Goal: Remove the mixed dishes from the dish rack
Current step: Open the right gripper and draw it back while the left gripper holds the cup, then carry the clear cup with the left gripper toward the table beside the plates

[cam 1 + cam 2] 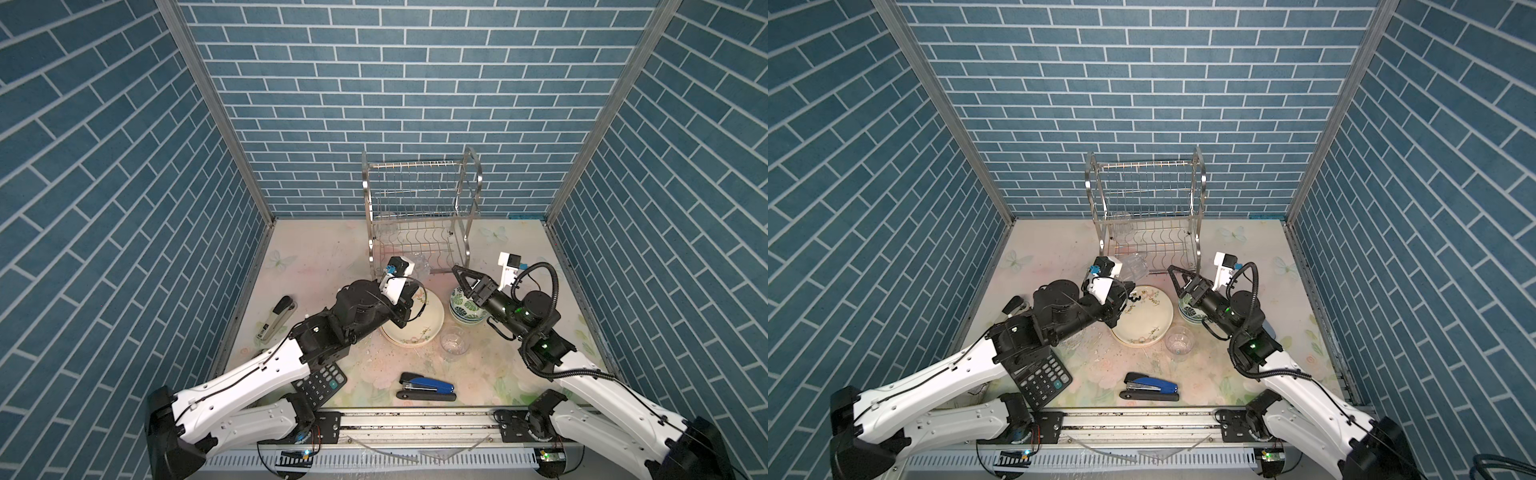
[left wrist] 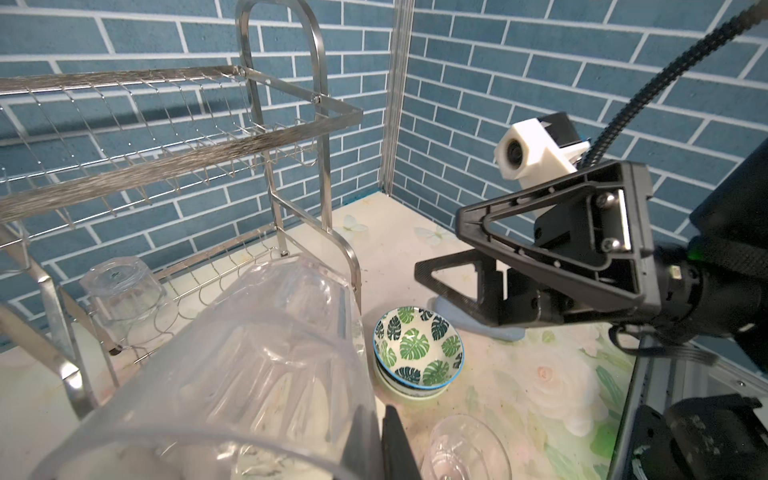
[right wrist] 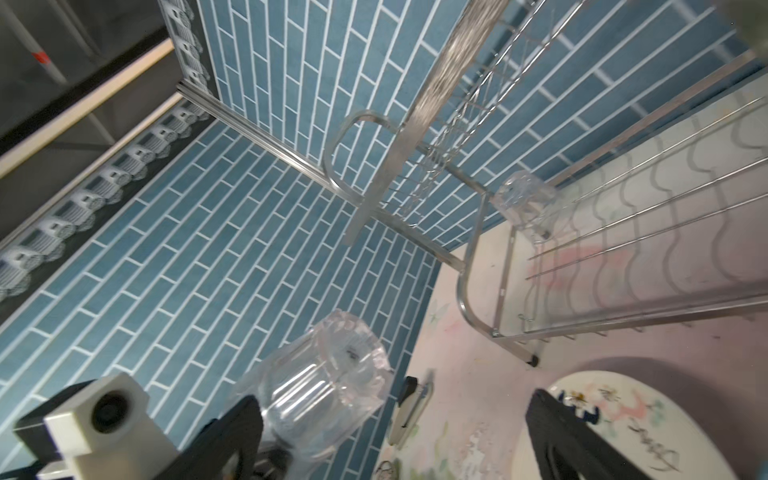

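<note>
Our left end effector (image 3: 266,428) is clamped on a small clear tumbler (image 1: 1136,266), mid-frame in a top view, just below the shiny steel wire dish rack (image 2: 178,164); next, we think, we should set it down gently on the flowery bench (image 1: 1059,249).

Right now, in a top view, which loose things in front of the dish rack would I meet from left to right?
From the left: grey stapler → black calculator → stack of plates → green-leaf bowl. The blue stapler and the standing tumbler overlap these sideways, so I leave them out.
</note>
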You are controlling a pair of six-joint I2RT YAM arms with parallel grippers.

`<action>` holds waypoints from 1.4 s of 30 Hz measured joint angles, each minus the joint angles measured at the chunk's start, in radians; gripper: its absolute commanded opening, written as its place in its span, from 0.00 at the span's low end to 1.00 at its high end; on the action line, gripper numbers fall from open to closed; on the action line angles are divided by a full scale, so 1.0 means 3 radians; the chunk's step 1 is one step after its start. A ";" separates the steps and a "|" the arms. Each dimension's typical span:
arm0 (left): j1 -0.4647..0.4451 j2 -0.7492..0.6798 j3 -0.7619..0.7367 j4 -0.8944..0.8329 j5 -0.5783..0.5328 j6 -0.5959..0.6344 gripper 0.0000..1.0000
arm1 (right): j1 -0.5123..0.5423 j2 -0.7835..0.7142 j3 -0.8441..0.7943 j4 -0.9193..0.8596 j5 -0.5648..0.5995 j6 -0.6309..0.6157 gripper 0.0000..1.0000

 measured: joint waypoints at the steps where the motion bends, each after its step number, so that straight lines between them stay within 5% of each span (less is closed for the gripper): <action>1: 0.0000 -0.0024 0.0043 -0.0127 -0.0015 -0.0001 0.00 | 0.0000 -0.0056 0.0027 -0.0181 0.0067 -0.0089 0.99; 16: -0.0395 0.0474 0.0857 -0.2027 -0.0248 -0.0069 0.00 | -0.0001 -0.0364 0.0322 -0.1659 0.0702 -0.0804 0.99; 28: -0.0637 0.0769 0.0905 -0.2567 -0.0203 -0.0243 0.00 | -0.0001 -0.0548 0.0322 -0.1971 0.0879 -0.0891 0.99; 37: -0.0582 0.0921 0.0872 -0.2925 -0.0366 -0.0530 0.00 | -0.0003 -0.0627 0.0322 -0.2042 0.0926 -0.0891 0.99; 42: -0.0142 0.0961 0.0718 -0.2982 -0.0312 -0.0652 0.00 | -0.0003 -0.0627 0.0320 -0.2079 0.0937 -0.0891 0.99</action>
